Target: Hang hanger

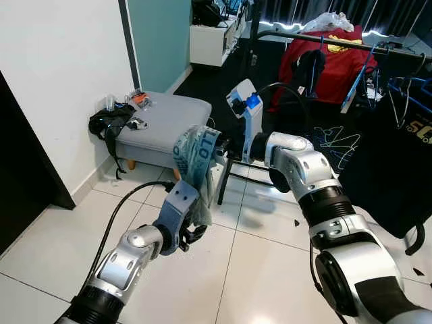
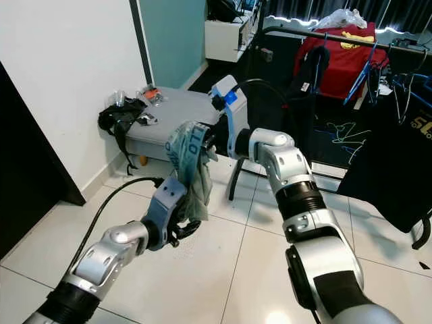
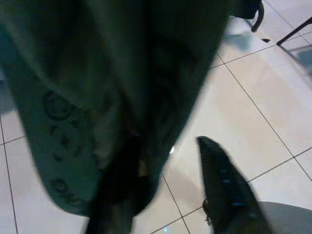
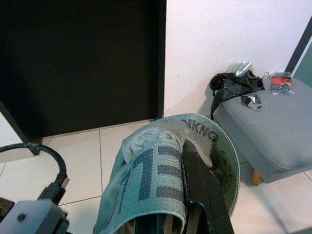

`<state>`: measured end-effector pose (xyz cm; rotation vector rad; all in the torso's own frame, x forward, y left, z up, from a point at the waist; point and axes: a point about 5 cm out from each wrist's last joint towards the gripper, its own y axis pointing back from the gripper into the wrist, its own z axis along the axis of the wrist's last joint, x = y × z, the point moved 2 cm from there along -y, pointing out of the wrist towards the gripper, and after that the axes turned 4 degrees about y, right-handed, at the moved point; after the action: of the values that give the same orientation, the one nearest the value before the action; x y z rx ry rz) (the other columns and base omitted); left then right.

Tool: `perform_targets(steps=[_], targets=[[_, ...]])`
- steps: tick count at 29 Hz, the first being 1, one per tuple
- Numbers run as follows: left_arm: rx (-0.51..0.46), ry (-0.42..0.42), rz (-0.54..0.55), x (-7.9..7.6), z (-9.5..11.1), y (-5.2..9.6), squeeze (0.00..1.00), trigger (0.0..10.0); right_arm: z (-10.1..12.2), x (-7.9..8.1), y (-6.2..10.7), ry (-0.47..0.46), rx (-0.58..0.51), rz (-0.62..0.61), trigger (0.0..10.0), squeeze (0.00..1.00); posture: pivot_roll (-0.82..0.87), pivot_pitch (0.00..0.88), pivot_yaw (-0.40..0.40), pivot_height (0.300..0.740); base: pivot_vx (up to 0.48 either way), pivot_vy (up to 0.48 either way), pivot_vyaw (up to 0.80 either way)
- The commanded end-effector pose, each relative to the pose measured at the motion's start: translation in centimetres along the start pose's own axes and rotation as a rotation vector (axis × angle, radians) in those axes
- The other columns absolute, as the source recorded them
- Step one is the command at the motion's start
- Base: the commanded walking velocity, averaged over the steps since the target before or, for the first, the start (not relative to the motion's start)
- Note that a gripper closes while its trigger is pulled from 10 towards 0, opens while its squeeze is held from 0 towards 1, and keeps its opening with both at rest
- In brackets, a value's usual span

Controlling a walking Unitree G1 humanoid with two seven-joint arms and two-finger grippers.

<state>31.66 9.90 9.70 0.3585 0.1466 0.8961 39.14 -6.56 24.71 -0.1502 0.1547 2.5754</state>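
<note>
- My left hand (image 1: 191, 233) was raised in front of me over the tiled floor (image 1: 263, 270), with a pale green printed garment (image 1: 196, 162) hanging from my right hand just beyond it
- In my left wrist view the cloth hung behind one finger, and the other black finger (image 3: 222, 180) stood clear of it; I could not tell whether that hand was actually clamping the cloth
- My right hand (image 1: 219, 150) was reached across to the top of the same garment, its fingers (image 4: 202, 190) close together and pushed into the folds, gripping the fabric at its upper edge
- The garment hung between both hands, bunched and drooping to about my left fingers
- A clothes rack (image 1: 324, 40) stood well beyond, at the back right, carrying a red shirt (image 1: 337, 61) and several hangers (image 1: 358, 81)
- A grey footstool (image 1: 165, 125) sat by the white wall (image 1: 61, 81), with a black bag (image 1: 108, 121) slumped at its near end and small items on top
</note>
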Motion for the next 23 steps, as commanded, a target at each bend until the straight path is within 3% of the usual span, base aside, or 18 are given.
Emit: perform_targets(steps=[1,8,15,18,21,23], targets=[[-0.002,-0.001,-0.010,0.4,-0.3,0.5,0.00,0.0,0.3,-0.1,0.2,-0.002,-0.010,-0.001,0.0,0.00,0.03,0.065,-0.041,0.740,0.000,0.000,0.00],[-0.017,-0.044,-0.094,0.7,0.1,1.6,0.00,0.0,-0.1,-0.2,0.5,-0.006,0.002,-0.004,0.0,0.00,0.03,0.066,-0.039,0.740,0.000,0.000,0.00],[-0.039,-0.086,-0.196,2.4,1.7,4.6,0.00,0.0,-1.6,-0.3,1.3,-0.025,0.036,-0.014,0.0,0.00,0.04,0.068,-0.039,0.740,0.000,0.000,0.00],[-0.044,-0.088,-0.196,2.7,2.0,4.9,0.00,0.0,-1.8,-0.2,1.4,-0.029,0.041,-0.014,0.0,0.00,0.04,0.068,-0.039,0.740,0.000,0.000,0.00],[-0.078,-0.111,-0.247,3.8,3.8,6.8,0.00,0.0,-3.5,0.3,2.2,-0.050,0.058,-0.002,0.0,0.00,0.04,0.063,-0.039,0.740,0.000,0.000,0.00],[-0.084,-0.113,-0.252,3.9,4.1,7.0,0.00,0.0,-3.7,0.4,2.3,-0.054,0.057,0.004,0.0,0.00,0.04,0.063,-0.039,0.740,0.000,0.000,0.00]])
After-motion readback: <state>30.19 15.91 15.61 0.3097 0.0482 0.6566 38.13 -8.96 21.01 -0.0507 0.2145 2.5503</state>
